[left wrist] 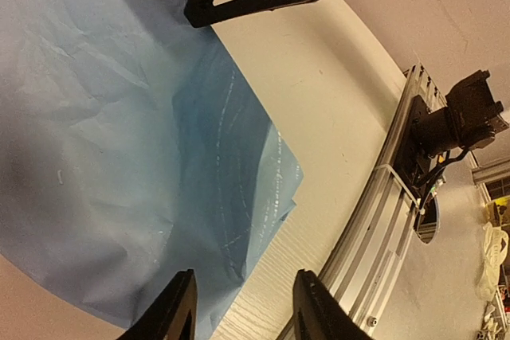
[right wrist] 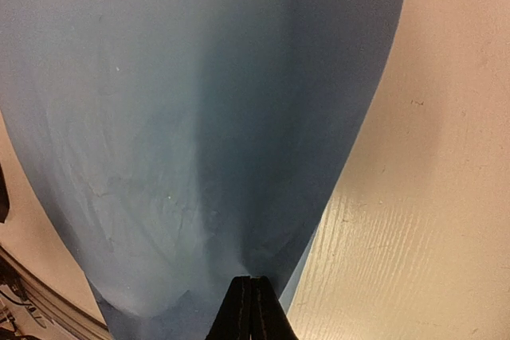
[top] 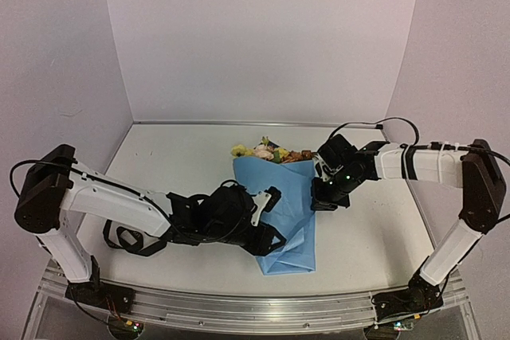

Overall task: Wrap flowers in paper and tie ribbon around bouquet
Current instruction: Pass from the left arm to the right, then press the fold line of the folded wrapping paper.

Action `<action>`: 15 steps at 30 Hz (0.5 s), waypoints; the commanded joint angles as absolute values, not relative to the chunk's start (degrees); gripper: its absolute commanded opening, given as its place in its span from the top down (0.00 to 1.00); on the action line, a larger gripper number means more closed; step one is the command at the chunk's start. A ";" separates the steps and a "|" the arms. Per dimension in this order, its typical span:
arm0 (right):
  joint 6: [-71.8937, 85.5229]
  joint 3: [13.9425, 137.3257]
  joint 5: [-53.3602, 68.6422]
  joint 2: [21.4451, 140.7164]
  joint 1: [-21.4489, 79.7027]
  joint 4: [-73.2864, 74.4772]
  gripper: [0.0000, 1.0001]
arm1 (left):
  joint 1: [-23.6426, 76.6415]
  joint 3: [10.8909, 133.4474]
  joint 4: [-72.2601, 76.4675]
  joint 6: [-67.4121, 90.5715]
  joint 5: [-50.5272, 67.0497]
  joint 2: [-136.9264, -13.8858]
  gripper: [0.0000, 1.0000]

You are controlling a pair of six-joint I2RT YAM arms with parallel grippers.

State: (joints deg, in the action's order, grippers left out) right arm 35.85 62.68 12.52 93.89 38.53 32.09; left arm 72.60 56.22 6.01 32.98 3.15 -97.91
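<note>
White table (top: 175, 157) between pale walls (top: 263, 37) carries creased paper (top: 291, 212).

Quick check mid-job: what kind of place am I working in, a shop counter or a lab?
Most likely a robot lab cell, not a shop: plain white walls box in a white table, with an aluminium mounting rail along its near edge.

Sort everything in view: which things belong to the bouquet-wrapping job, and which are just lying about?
Job: paper, flowers poking from its far end, right gripper shut on the paper, left gripper open above it.
Just there: table, metal rail along its near edge.
</note>
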 commanded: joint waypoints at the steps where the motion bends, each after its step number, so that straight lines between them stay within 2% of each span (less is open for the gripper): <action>1: 38.37 61.42 14.42 92.30 37.88 29.80 1.00 | 70.84 56.54 6.01 32.37 4.72 -98.67 0.63; 5: 40.40 59.38 14.13 89.86 37.88 29.78 0.99 | 70.49 57.79 3.06 31.65 4.40 -100.38 0.75; 7: 41.32 58.66 14.89 88.94 37.92 29.86 0.94 | 70.48 58.37 1.91 31.16 4.84 -101.29 0.77; 9: 42.72 57.79 15.35 87.94 37.97 29.88 0.88 | 70.42 59.00 1.60 30.69 5.91 -102.46 0.78; 15: 46.42 55.49 15.54 83.97 39.28 29.55 0.59 | 70.49 62.42 0.60 29.47 8.31 -106.04 0.82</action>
